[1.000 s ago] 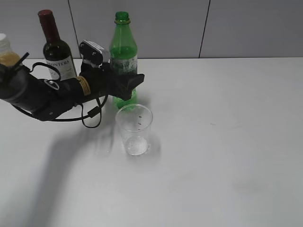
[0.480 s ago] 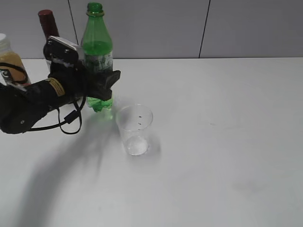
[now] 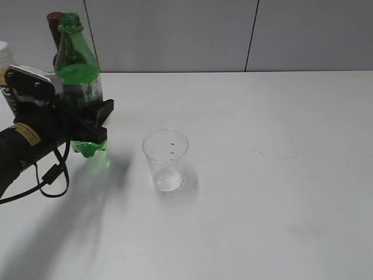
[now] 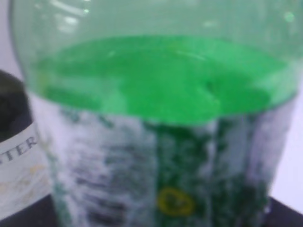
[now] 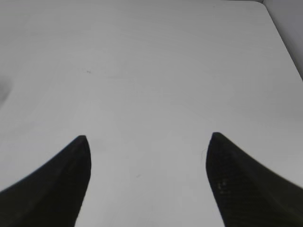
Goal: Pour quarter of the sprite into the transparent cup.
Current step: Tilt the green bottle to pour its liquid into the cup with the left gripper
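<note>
Transparent cup (image 3: 165,159): upright, front centre of white table (image 3: 280,175), empty; thin-walled, likely light and easily tipped. Left gripper (image 3: 87,125): pinching the Sprite bottle (image 3: 78,87) at the label, bottle upright, lifted clear of the table, left of cup; uncapped, mostly full, probably heavy and slick. Wine bottle (image 3: 54,20) just behind. Right gripper (image 5: 147,182): fingers spread, holding nothing

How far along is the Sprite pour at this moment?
Done: the left gripper has clamped the uncapped Sprite bottle and lifted it off the table. In hand: the bottle is held upright, left of the transparent cup. Left: tipping over the cup, which looks empty.
</note>
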